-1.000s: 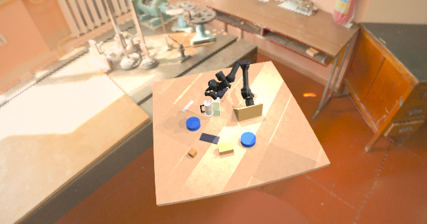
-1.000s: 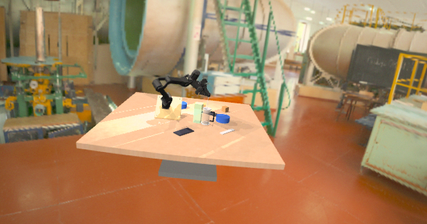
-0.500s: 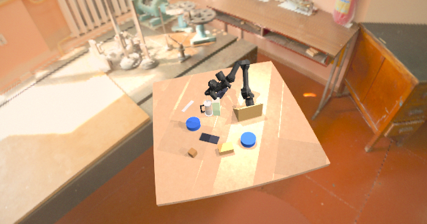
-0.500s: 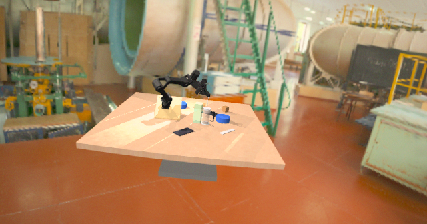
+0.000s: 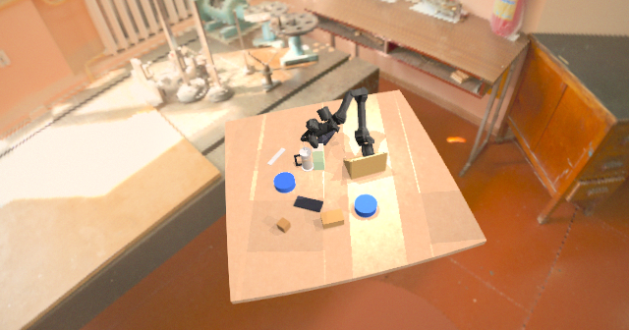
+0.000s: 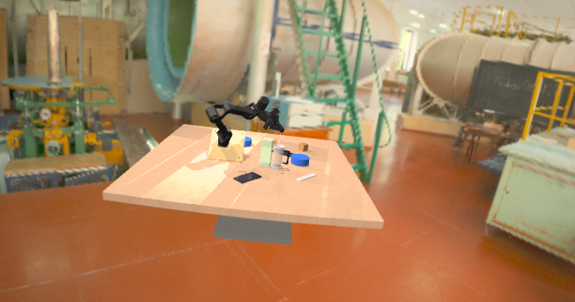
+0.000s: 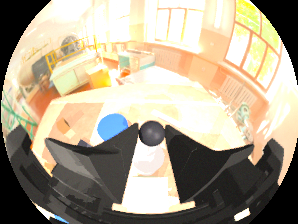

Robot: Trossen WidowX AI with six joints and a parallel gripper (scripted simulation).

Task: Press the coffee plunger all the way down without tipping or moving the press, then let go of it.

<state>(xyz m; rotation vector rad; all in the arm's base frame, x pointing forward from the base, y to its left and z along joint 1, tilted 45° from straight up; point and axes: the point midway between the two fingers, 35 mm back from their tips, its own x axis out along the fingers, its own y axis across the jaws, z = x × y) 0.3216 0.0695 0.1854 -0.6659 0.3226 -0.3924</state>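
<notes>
The coffee press (image 5: 307,160) (image 6: 278,159) stands upright on the table, a clear and pale cylinder with a black handle; it is washed out below the fingers in the wrist view (image 7: 149,161). Its round black plunger knob (image 7: 152,133) sits between the fingertips. A thin rod shows between the lid and the fingers in the exterior view, so the plunger is raised. My gripper (image 7: 151,127) (image 6: 281,129) is shut on the knob, above the press. The fingers hide the knob in the top and exterior views.
A pale green box (image 5: 318,160) (image 6: 267,153) stands right beside the press. A blue disc (image 5: 284,183) (image 6: 300,160) and a white strip (image 5: 276,156) (image 6: 306,177) lie near the handle side. A dark flat slab (image 5: 309,203) and a tan block (image 5: 332,218) lie farther off.
</notes>
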